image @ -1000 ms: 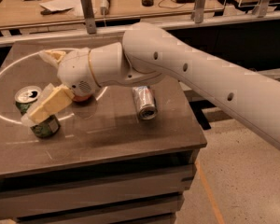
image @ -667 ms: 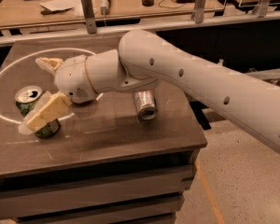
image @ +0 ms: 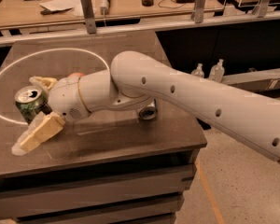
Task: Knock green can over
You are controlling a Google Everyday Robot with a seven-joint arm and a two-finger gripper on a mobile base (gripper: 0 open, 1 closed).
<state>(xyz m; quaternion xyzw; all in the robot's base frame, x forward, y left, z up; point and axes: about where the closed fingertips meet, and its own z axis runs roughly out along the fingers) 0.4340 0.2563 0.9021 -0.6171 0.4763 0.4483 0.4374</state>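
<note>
Standing near the left edge of the dark bench [image: 130, 148]: mottled green-and-white aluminium drink can [image: 30, 104], silver top up, perhaps leaning slightly. Straddled by the white arm's cream two-finger pincer [image: 27, 115], spread wide, one finger [image: 43, 83] behind, the other in front. Unclamped, likely so placed to sweep sideways and topple rather than lift.
</note>
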